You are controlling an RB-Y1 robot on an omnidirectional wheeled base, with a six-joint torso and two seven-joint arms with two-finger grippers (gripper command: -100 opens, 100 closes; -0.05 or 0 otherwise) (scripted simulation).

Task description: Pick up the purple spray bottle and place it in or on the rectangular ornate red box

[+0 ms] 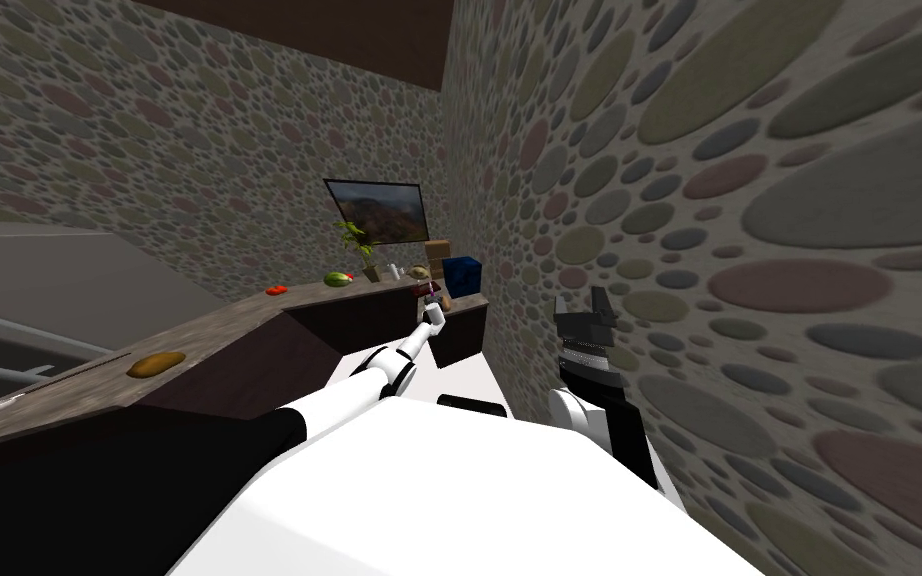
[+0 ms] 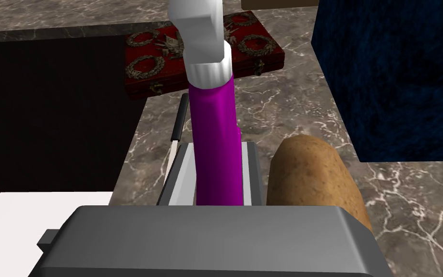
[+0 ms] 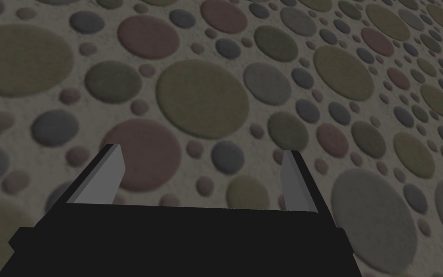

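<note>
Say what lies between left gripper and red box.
Left wrist view: the purple spray bottle, held in the left gripper, over marbled counter short of the red box.

This looks like a home kitchen. A long, angled counter (image 1: 219,325) with a brown marbled stone top and dark cabinet fronts runs along walls (image 1: 749,200) covered in a pattern of muted oval pebbles. Food lies loose on the counter: a small red fruit (image 1: 276,290), a green melon-like one (image 1: 338,279) and a brown potato (image 2: 312,182). A potted plant (image 1: 357,245) stands in the corner below a framed landscape picture (image 1: 377,212). An ornate red box (image 2: 151,65) and a dark blue box (image 1: 461,275) sit nearby as household clutter.
</note>
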